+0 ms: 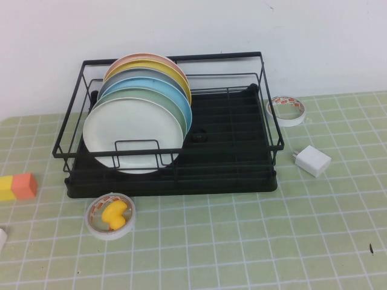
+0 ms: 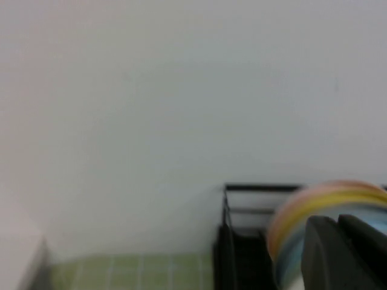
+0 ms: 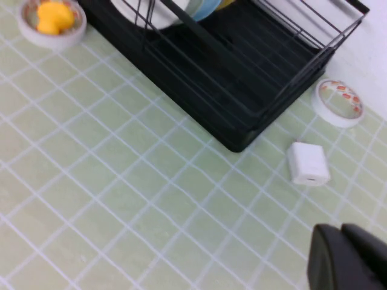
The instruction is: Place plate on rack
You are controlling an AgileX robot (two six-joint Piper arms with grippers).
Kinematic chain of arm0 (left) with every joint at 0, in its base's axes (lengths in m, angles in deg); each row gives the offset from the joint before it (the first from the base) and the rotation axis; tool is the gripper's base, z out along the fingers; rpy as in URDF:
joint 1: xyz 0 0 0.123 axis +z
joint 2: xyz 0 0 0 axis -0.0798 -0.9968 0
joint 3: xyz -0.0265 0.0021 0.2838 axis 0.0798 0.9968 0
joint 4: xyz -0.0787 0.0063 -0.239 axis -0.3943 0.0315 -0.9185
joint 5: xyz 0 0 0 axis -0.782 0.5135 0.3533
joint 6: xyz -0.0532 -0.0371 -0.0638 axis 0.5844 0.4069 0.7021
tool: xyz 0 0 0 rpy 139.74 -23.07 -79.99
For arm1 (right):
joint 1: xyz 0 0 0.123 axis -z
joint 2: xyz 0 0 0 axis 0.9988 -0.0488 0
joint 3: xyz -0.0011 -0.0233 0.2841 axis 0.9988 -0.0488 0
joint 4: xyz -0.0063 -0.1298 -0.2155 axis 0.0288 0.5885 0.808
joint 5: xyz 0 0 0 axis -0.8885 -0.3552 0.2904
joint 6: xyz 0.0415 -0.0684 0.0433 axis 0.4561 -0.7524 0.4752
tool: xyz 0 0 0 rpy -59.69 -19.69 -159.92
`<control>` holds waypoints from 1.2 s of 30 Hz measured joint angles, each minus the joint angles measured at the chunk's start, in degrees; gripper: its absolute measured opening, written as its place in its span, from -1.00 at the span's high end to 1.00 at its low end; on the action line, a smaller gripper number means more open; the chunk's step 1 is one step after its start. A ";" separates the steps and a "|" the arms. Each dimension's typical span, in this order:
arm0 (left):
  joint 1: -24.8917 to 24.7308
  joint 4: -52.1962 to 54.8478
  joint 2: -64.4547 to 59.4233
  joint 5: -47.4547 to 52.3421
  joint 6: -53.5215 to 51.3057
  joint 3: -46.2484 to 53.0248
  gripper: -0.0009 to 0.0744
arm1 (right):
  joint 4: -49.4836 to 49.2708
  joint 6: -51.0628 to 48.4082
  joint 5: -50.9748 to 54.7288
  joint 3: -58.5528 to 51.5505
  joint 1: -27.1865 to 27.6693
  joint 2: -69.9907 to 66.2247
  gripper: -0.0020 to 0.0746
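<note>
White plate (image 1: 133, 133) stands slotted at the rack's (image 1: 230, 175) 9 o'clock end: placement done. Left pincer (image 2: 338, 254) and right pincer (image 3: 347, 260) empty; both fully shut.

Lab tabletop — checked mat (image 1: 254, 241), bare wall (image 1: 193, 30)

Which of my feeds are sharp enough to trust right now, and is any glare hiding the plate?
High view: sharp, evenly lit, no glare on the white plate in the rack. Left wrist view: blurred, mostly blank wall, left pincer a dark smear. Right wrist view: slightly soft, right pincer blurred at the edge.
</note>
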 joint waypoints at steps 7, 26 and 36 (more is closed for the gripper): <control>0.00 0.00 11.68 13.06 1.05 17.19 0.98 | -0.77 3.84 -9.88 -17.51 0.00 9.56 0.95; 0.00 1.15 28.03 22.23 1.19 37.27 0.98 | -16.71 4.06 -6.82 -25.99 0.00 12.07 0.95; 0.00 1.15 28.15 22.23 1.19 37.27 0.98 | -16.78 4.06 -6.82 -25.99 0.00 12.07 0.95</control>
